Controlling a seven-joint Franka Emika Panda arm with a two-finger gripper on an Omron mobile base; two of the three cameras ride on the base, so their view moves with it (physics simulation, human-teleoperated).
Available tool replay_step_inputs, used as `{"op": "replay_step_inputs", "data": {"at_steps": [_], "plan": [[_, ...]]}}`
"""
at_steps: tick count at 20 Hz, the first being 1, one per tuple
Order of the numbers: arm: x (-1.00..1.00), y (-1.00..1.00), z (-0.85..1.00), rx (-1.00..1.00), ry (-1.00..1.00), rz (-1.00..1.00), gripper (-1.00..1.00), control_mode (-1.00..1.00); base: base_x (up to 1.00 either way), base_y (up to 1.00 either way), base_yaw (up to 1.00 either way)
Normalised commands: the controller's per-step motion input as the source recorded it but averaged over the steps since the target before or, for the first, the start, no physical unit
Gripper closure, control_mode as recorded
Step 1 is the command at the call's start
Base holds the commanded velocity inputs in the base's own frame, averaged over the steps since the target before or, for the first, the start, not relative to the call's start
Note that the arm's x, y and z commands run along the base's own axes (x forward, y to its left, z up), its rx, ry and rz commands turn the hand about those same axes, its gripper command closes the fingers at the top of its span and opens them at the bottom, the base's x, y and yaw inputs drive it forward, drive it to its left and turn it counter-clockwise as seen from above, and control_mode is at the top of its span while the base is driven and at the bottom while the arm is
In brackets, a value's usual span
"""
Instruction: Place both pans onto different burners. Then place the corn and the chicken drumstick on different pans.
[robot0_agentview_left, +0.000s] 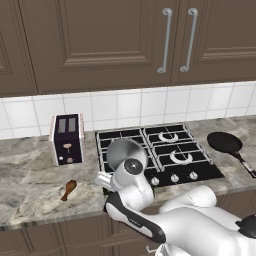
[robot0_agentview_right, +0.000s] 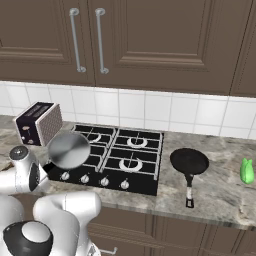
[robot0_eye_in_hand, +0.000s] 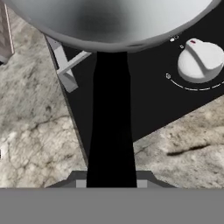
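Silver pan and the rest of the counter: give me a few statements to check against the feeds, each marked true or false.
1. The jaws are shut on the black handle of the silver pan. True.
2. The silver pan sits flat on a burner. False: it is held tilted above the front left of the hob.
3. The black pan already sits on a burner. False: it lies on the counter to the right of the hob.
4. The chicken drumstick lies on the counter in front of the toaster. True.
5. The drumstick is in a pan. False: it lies on bare counter.
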Motion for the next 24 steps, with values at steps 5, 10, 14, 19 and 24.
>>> {"op": "replay_step_inputs", "data": {"at_steps": [5,10,14,19,24], "plan": [[0.3,0.0,-0.13,0.0,0.01,0.0,1.0,-1.0,0.0,0.0,0.0],[0.25,0.0,-0.08,0.0,0.02,0.0,1.0,-1.0,0.0,0.0,0.0],[0.13,0.0,0.0,0.0,0.0,0.0,1.0,-1.0,0.0,0.0,0.0],[0.1,0.0,0.0,0.0,0.0,0.0,1.0,-1.0,0.0,0.0,0.0],[0.27,-0.04,0.03,0.06,0.0,-0.02,1.0,-1.0,0.0,0.0,0.0]]}}
